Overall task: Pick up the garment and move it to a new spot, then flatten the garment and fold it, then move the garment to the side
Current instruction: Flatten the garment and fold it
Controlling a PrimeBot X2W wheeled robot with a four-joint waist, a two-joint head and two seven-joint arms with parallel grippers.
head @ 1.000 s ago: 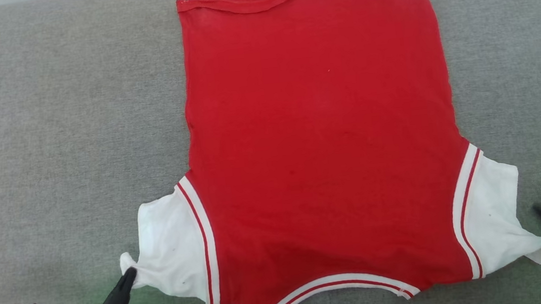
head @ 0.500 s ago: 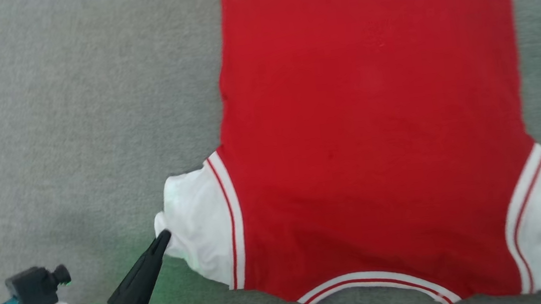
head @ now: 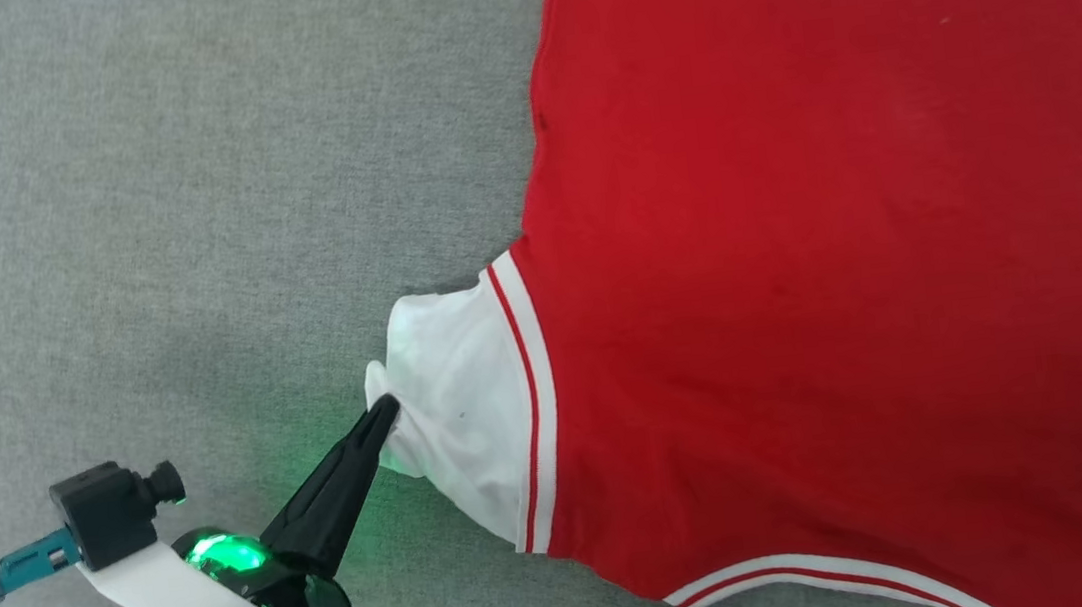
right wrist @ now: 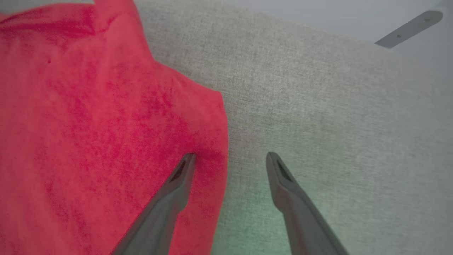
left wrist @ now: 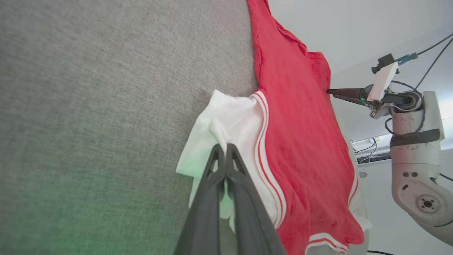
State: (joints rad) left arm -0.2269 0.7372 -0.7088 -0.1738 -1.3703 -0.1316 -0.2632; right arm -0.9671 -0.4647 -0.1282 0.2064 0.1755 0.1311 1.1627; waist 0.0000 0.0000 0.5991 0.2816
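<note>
The grey counter (head: 136, 185) spans the head view. The garment (head: 848, 261) lies flat across the right of the frame. At lower left, the left pincer (head: 388, 408) pinches its white sleeve (head: 459, 382). The right pincer (right wrist: 231, 156), spread wide, straddles the red edge.

We read no words, labels or numbers; tiny dark specks (head: 460, 415) on the garment (head: 799, 266) are perhaps print.
</note>
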